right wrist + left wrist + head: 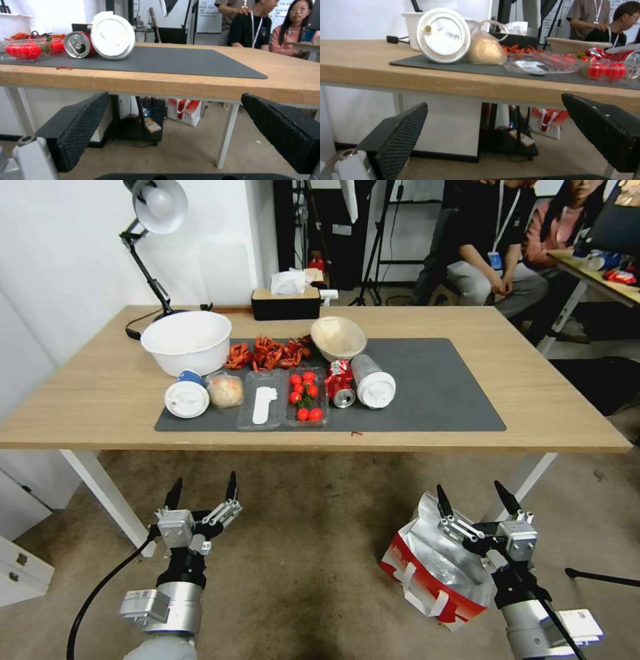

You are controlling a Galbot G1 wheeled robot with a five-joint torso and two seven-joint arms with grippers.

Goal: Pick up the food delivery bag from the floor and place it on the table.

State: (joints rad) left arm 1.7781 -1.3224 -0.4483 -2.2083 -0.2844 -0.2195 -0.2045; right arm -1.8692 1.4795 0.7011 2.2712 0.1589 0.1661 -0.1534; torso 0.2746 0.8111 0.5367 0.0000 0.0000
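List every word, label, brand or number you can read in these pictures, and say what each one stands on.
None can be read.
Food delivery bag on the floor: no print legible.
Soda can on the table: wrapper print too blurred.
Whiteboard behind: writing too small.
White label beside right arm: too small.

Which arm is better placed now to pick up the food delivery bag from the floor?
The right. The right gripper, open, hovers directly over the food delivery bag; the left gripper, also open, hangs over bare floor, well away from it.

table [107, 400]: dark grey mat [433, 387], white bowl [187, 340], tissue box [285, 303] | floor [300, 567]: food delivery bag [433, 573]
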